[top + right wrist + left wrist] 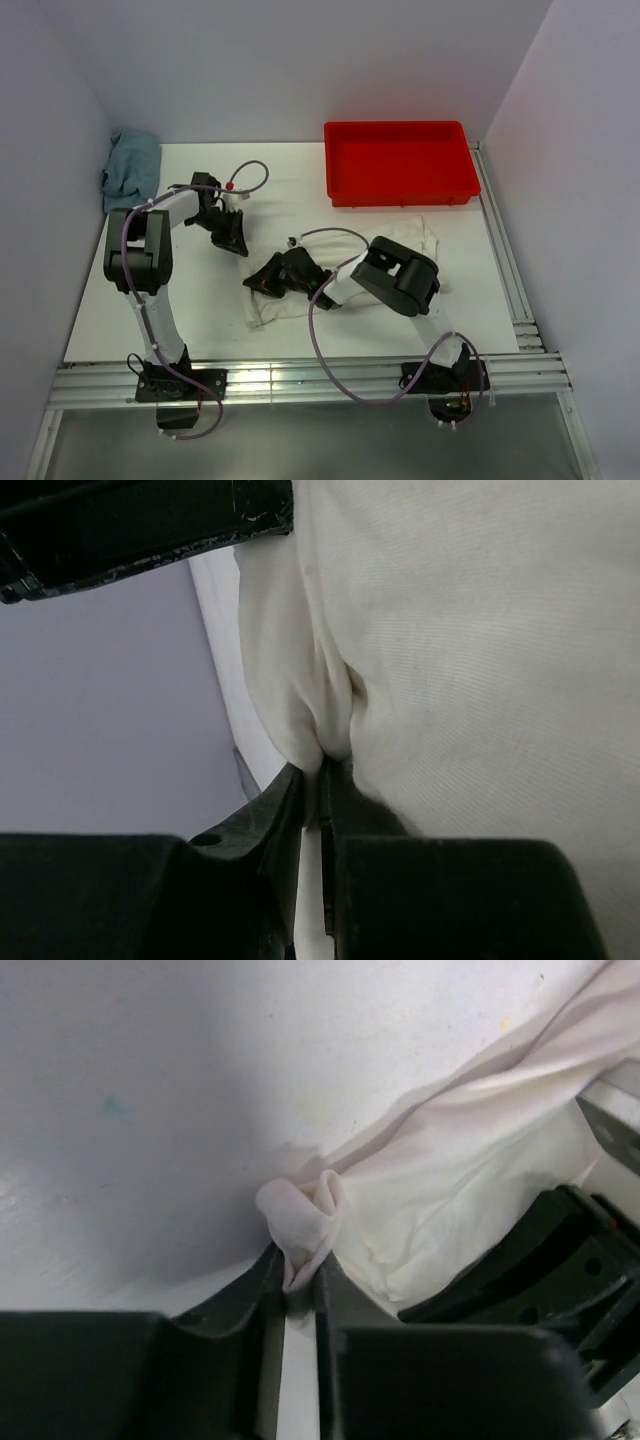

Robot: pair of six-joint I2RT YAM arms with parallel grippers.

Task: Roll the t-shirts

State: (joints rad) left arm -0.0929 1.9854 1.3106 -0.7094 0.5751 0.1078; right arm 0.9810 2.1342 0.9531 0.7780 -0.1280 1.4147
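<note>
A cream-white t-shirt (pixel 418 236) lies crumpled across the middle of the white table, partly hidden under the right arm. My left gripper (pixel 238 243) is at the shirt's left end. In the left wrist view it (pixel 300 1278) is shut on a small bunched tuck of the t-shirt (pixel 440 1190). My right gripper (pixel 256 285) sits just in front of it, low over the cloth. Seen from the right wrist, it (pixel 322 770) is shut on a fold of the t-shirt (pixel 480 650). The two grippers are close together.
A red tray (pixel 345 185) stands at the back right, just behind the shirt. A crumpled blue cloth (pixel 132 168) lies in the back left corner against the wall. Walls close in the table on the left, back and right.
</note>
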